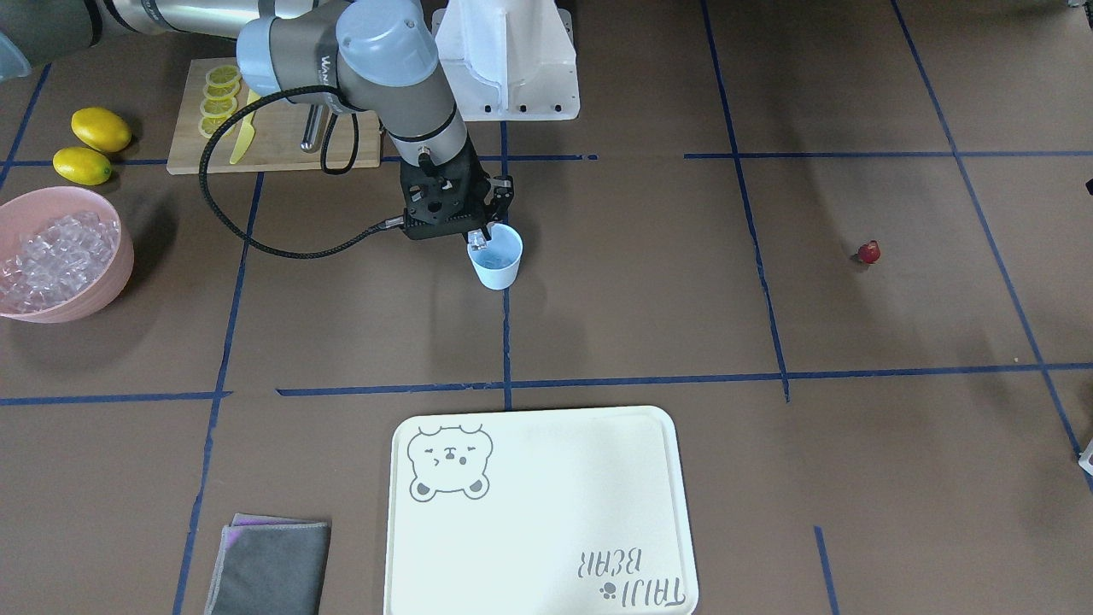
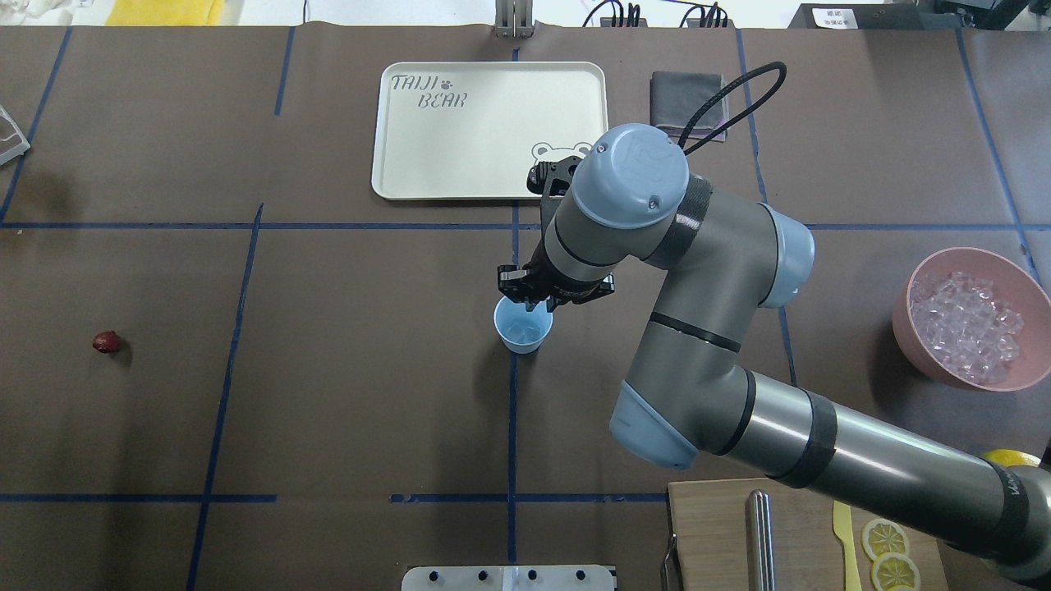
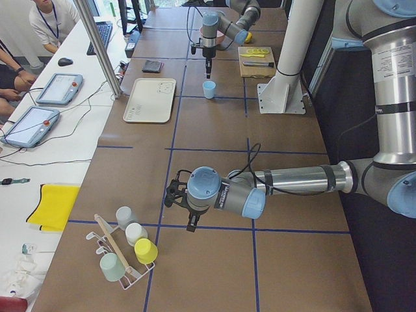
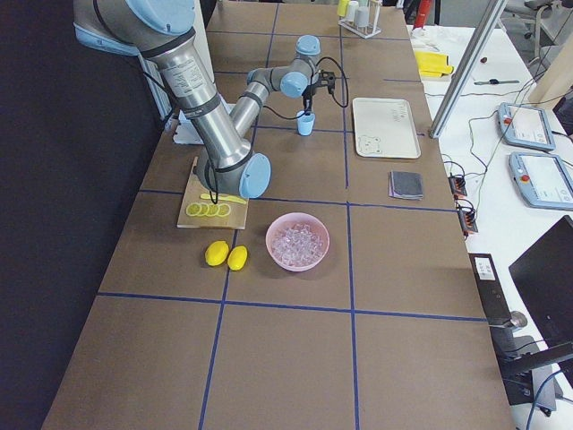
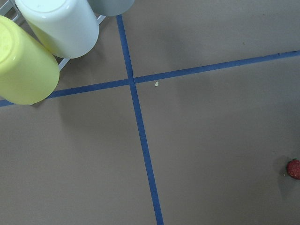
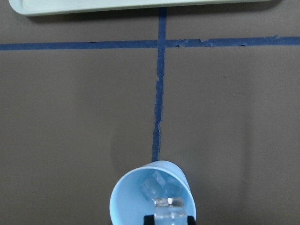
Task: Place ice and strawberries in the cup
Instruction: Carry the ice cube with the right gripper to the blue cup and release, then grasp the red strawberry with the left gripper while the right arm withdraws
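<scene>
Checking front view: right claw [image 1: 480, 231] clenched on ice chunk [image 1: 476, 238] above cup [image 1: 497, 269]; strawberry [image 1: 869, 252] well apart on tabletop [image 1: 649, 325]. Right wrist: more ice [image 6: 158, 186] inside cup. Left view: left claw [image 3: 192, 221], cannot tell grip. Judgement: ice partly done, strawberry not yet moved.

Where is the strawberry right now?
In the overhead view the strawberry lies alone at the table's far left, well away from the cup at centre.
</scene>
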You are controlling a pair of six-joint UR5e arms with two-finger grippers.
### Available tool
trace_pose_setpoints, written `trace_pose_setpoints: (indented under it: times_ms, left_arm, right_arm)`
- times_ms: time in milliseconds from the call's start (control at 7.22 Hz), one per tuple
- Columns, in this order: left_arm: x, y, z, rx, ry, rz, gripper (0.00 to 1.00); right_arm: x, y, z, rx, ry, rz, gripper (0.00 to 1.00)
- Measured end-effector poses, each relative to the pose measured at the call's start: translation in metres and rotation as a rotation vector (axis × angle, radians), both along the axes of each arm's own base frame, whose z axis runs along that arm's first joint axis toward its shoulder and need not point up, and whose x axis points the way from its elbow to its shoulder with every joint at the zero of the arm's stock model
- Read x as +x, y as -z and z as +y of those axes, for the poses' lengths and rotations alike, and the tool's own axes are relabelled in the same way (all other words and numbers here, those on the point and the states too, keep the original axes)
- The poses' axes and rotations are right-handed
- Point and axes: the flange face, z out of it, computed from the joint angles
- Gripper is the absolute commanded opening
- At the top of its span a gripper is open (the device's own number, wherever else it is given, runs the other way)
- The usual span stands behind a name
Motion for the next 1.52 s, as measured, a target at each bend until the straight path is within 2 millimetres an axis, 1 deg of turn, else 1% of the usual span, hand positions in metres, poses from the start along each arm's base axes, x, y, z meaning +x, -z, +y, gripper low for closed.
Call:
trace_pose_setpoints:
  times_ms: [139, 277, 554, 693, 831, 970, 1108, 1247, 1385, 1524]
  left_arm:
    - [0.000, 0.000, 0.002, -0.002, 0.000, 0.000, 1.00]
    - [0.000, -0.001, 0.004, -0.003, 0.000, 0.000, 1.00]
    - [0.000, -0.001, 0.004, -0.003, 0.000, 0.000, 1.00]
    - [0.000, 0.001, 0.004, -0.015, 0.011, 0.003, 1.00]
    - [0.006, 0.007, 0.000, -0.052, 0.042, 0.015, 1.00]
    - [0.026, 0.019, -0.006, -0.096, 0.072, 0.035, 1.00]
    - [0.061, 0.031, -0.012, -0.126, 0.080, 0.042, 1.00]
    - [0.103, 0.044, -0.020, -0.149, 0.084, 0.032, 1.00]
    - [0.145, 0.057, -0.030, -0.185, 0.097, 0.025, 1.00]
    - [0.187, 0.074, -0.038, -0.237, 0.111, 0.028, 1.00]
  right_arm:
    - [-0.012, 0.000, 0.003, 0.016, -0.002, 0.000, 0.70]
    - [-0.020, -0.003, 0.006, 0.028, -0.003, -0.005, 0.76]
    - [-0.023, -0.008, 0.008, 0.033, -0.003, -0.005, 0.77]
    - [-0.021, -0.008, 0.008, 0.035, -0.003, -0.008, 0.99]
    - [-0.011, -0.005, 0.007, 0.038, -0.010, -0.020, 0.99]
    - [0.018, -0.006, 0.001, 0.035, -0.027, -0.030, 0.99]
    - [0.071, -0.015, -0.012, 0.011, -0.047, -0.034, 0.99]
    - [0.139, -0.028, -0.031, -0.016, -0.057, -0.042, 0.99]
    - [0.206, -0.051, -0.049, -0.012, -0.051, -0.047, 0.99]
    - [0.266, -0.090, -0.058, 0.017, -0.034, -0.027, 0.99]
